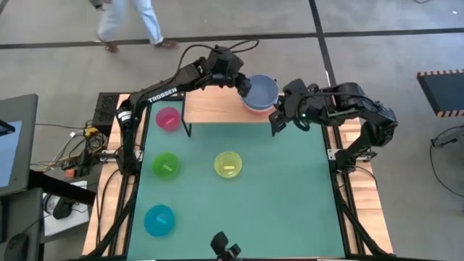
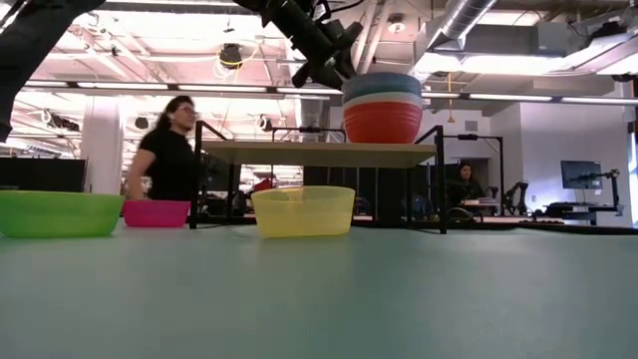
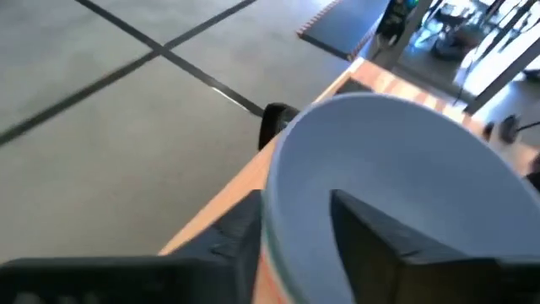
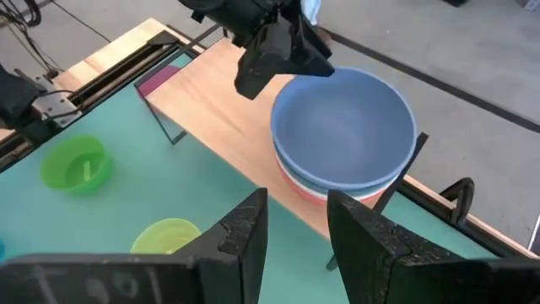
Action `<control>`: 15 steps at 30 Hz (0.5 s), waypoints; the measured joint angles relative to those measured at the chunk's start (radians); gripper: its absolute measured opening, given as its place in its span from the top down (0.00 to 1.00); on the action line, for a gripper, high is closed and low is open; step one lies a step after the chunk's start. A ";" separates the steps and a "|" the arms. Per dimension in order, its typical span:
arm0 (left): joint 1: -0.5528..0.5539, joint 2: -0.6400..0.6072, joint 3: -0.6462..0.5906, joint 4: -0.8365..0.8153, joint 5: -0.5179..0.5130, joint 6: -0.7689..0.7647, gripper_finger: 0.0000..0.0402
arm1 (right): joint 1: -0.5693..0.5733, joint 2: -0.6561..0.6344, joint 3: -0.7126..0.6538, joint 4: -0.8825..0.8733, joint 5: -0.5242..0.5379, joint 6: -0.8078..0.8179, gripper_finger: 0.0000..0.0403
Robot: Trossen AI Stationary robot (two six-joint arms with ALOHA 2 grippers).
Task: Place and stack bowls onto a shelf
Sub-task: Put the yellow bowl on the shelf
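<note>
The light-wood shelf [image 1: 216, 106] [image 2: 319, 153] stands at the mat's far edge. On its right end sits a stack of several bowls [image 2: 383, 108]: red at the bottom, white above it, and a pale blue bowl [image 1: 263, 91] [image 4: 344, 127] on top. My left gripper [image 1: 243, 85] [image 3: 295, 245] is open over that bowl's left rim, one finger inside and one outside. My right gripper [image 1: 278, 119] [image 4: 295, 224] is open and hovers over the mat just right of the stack. Pink [image 1: 168, 118], green [image 1: 165, 164], yellow [image 1: 228, 164] and cyan [image 1: 159, 220] bowls rest upright on the mat. My left gripper comes slanting down from the left, astride the pale blue bowl's rim [image 3: 272, 211]. One finger [image 3: 371, 245] is inside the bowl and the other [image 3: 228, 241] outside. The gap between them is wider than the wall, and I cannot tell whether either touches it. The bowl sits nested on the stack.
The green mat [image 1: 275, 196] has free room on its right half and near side. The shelf's left and middle board is bare wood. Cables and a power strip [image 1: 109, 109] lie off the table's left. One person [image 1: 130, 22] walks beyond the far edge; another [image 2: 169, 150] shows behind the table.
</note>
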 joint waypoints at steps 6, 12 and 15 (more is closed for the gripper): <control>-0.006 -0.100 0.000 -0.036 0.018 -0.044 0.46 | -0.003 -0.001 -0.072 -0.001 -0.004 0.004 0.63; -0.057 -0.232 -0.032 -0.234 -0.125 -0.003 0.46 | -0.053 -0.004 -0.257 0.096 -0.230 -0.035 0.63; -0.091 -0.331 -0.135 -0.255 -0.178 -0.008 0.48 | -0.054 -0.002 -0.377 0.250 -0.315 -0.067 0.63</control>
